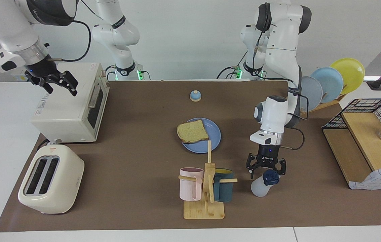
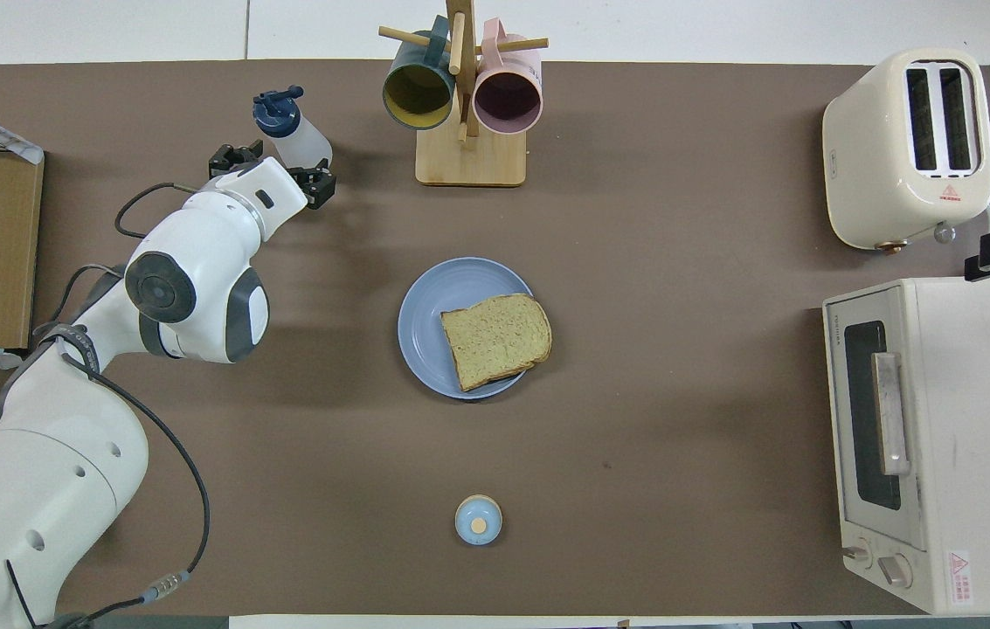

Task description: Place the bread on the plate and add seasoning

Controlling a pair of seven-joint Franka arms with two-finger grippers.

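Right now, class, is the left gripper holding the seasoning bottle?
No: the left gripper is open around the seasoning bottle, which stands free on the table beside the mug rack.

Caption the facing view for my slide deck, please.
Left gripper open around the seasoning bottle; bread on blue plate.
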